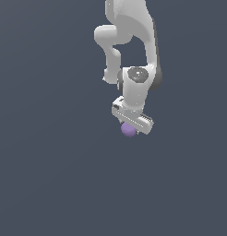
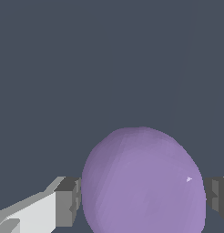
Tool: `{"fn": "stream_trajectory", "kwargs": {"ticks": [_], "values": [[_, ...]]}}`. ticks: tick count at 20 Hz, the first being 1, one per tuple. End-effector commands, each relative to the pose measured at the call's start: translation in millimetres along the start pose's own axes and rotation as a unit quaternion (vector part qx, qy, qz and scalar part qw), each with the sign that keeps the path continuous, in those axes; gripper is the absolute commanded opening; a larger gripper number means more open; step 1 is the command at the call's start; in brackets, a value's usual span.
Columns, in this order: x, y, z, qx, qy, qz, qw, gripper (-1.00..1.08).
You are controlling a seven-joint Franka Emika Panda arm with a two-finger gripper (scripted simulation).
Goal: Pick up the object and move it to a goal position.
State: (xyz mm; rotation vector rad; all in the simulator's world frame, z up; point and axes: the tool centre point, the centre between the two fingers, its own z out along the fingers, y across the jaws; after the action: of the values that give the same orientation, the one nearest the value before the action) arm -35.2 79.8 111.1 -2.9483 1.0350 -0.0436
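Judging by both views, you have the grasp made, or very nearly so. The small, smooth, light-purple ball (image 1: 128,130) sits directly under the white two-fingered gripper (image 1: 130,126) of the pale grey Panda arm (image 1: 134,50), and in the wrist view the same ball (image 2: 143,182) fills the gap between the two dark grey finger pads (image 2: 68,201). The pad on one side looks pressed right against the ball's curve; the other pad sits just beside or touching it at the frame's edge. So the jaws read as drawn in to the ball's width and clamped on it, though you cannot confirm firm contact on both sides from these renders.

What you cannot tell is whether the ball has left the ground: the flat, dark slate-blue surface (image 1: 46,184) shows no shadow or edge to gauge height. Treat the pick as done or almost done, and the carry as wholly ahead of you. No goal marker shows in either view, so how far remains cannot be judged.

As for brands, labels or writing, you will find none: the ball is plain, and the arm and gripper carry no readable marks.
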Motion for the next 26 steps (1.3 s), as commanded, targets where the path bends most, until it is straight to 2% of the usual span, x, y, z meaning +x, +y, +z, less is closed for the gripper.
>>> {"fn": "stream_trajectory", "kwargs": {"ticks": [1, 26], "values": [[9, 12, -20, 0.0, 0.0, 0.0, 1.0, -1.0], [121, 158, -268, -0.008, -0.008, -0.001, 0.9999, -1.0]]}}
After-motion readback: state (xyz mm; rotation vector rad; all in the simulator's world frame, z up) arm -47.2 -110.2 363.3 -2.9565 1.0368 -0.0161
